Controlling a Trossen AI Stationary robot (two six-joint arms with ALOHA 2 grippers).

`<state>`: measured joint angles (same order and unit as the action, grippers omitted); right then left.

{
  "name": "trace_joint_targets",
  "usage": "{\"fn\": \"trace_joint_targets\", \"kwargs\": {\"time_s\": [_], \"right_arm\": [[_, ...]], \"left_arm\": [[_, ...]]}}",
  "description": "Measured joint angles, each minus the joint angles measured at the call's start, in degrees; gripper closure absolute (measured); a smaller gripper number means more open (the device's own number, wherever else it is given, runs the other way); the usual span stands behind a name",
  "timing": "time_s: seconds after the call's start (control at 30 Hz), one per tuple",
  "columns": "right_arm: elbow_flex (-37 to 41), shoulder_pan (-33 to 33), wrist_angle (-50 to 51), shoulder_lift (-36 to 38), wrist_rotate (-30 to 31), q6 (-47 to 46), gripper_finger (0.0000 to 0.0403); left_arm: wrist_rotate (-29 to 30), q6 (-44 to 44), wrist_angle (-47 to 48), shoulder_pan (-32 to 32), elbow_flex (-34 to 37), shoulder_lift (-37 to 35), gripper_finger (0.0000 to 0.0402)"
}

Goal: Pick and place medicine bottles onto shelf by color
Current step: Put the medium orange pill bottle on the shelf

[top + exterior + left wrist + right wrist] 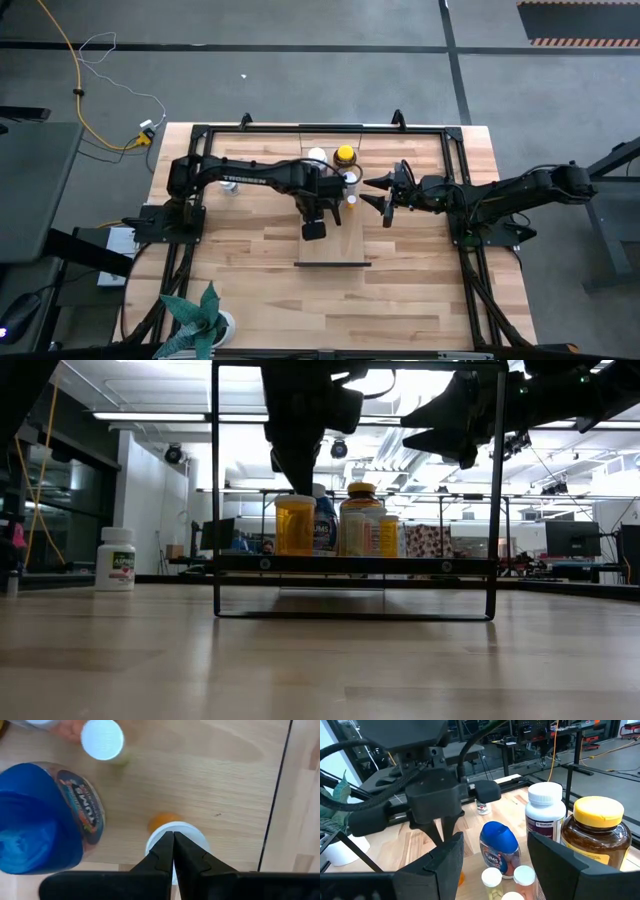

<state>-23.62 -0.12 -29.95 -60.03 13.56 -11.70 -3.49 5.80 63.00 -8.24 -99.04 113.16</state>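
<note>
Bottles cluster on the shelf (333, 250), a narrow light-wood plank lying across the table (420, 300) between the two arms. Left gripper (173, 845) hangs pointing straight down over the shelf, fingers pressed fully together and holding nothing; directly beneath its tips stands a tiny orange bottle with a white cap (175, 837), though contact cannot be judged. Just beside the closed tips on one side sits the blue-capped bottle (37, 820), and a little beyond it another small white-capped bottle (102, 739). Right gripper (495, 855) is above the shelf's far end, aimed level toward the left arm, fingers half open and empty. Ahead of its tips: the blue-capped bottle, small white-capped ones below it, then a white bottle (546, 812) and the large amber bottle with yellow cap (597, 832) close by its one finger. Well apart from both grippers, a lone white bottle (116, 558) stands on the table off the shelf. Potted plant (200, 320) at the table's near edge.
</note>
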Motion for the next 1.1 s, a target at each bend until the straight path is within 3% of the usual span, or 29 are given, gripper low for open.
{"fn": "trace_joint_targets", "kwargs": {"time_s": [0.7,1.1], "right_arm": [[0.0,0.02,0.03,0.0,0.0,0.13,0.0192],[0.0,0.0,-0.52,0.0,-0.01,0.15,0.0192]], "left_arm": [[-0.22,1.51,-0.68,0.03,-0.09,0.92,0.0401],[4.39,0.49,1.26,0.01,-3.13,-0.5,0.0401]]}}
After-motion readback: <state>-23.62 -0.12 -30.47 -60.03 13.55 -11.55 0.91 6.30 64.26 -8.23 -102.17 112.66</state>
